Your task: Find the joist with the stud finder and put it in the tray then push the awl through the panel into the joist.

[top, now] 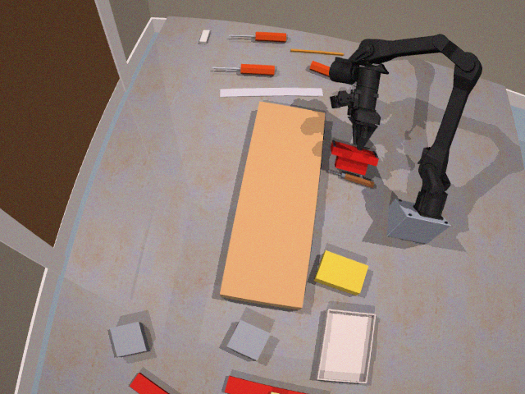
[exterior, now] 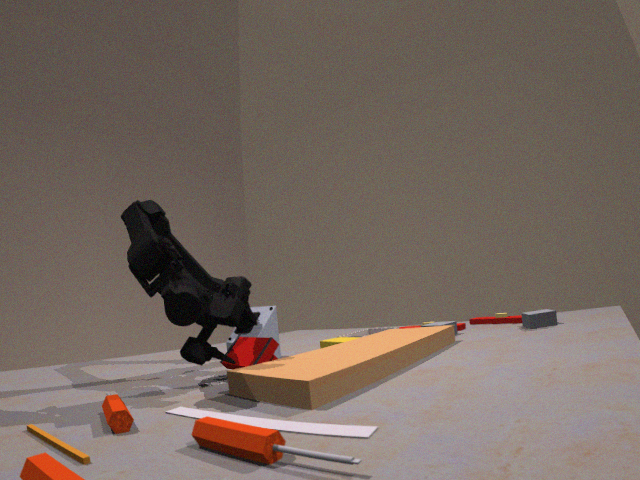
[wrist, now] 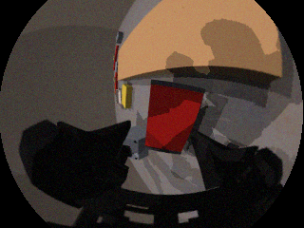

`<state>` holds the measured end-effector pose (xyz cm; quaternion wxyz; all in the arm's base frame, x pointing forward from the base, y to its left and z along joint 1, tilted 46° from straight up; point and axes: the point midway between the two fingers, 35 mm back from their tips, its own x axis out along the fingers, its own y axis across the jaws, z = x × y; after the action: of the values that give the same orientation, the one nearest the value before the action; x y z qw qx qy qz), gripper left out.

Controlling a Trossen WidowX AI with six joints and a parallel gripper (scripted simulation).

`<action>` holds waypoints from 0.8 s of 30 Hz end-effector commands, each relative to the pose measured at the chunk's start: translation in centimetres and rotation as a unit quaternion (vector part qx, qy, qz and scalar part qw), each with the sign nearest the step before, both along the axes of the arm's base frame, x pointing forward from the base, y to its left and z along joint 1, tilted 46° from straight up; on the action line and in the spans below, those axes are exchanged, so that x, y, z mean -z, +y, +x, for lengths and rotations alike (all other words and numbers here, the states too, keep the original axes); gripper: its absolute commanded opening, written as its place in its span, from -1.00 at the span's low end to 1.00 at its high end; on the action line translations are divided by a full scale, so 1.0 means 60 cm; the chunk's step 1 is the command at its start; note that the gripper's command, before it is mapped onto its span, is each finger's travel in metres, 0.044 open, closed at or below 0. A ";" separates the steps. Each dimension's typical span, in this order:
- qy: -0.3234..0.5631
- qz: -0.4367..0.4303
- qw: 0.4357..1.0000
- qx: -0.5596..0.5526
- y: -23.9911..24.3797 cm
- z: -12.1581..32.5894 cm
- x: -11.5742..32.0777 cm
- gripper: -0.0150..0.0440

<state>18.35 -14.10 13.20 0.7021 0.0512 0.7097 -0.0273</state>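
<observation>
A red block with dark edges [top: 351, 165] [exterior: 253, 351] [wrist: 173, 114], apparently the stud finder, stands tilted beside the floor panel [top: 276, 190] [exterior: 351, 361] [wrist: 161, 46], near its far right end in the top view. My gripper [top: 360, 146] [exterior: 240, 346] [wrist: 161, 128] is open, with its fingers still around the red block's upper part. Whether the block touches the table is unclear. The awl [top: 358, 180], with a brown handle and thin metal tip, lies just in front of the block, its tip toward the panel. The pale tray [top: 345, 347] holds nothing. The joist is hidden.
A yellow block [top: 341, 272] [wrist: 126, 96] lies between panel and tray. Grey blocks [top: 129, 339] [top: 248, 339] and red bars [top: 148, 386] [top: 254, 386] are at the near side. Orange-handled tools [top: 257, 69] [top: 271, 36] and a white strip [top: 271, 92] lie beyond the panel.
</observation>
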 end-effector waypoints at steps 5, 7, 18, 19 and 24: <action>-0.056 -0.033 0.998 0.004 0.058 -0.005 -0.146 1.00; -0.061 -0.035 0.997 0.004 0.065 -0.009 -0.159 1.00; -0.041 -0.028 0.999 -0.001 0.040 0.002 -0.110 1.00; -0.041 -0.028 0.999 -0.001 0.040 0.002 -0.110 1.00; -0.041 -0.028 0.999 -0.001 0.040 0.002 -0.110 1.00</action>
<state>18.50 -11.63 19.89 0.7322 0.0346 0.6787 -0.0453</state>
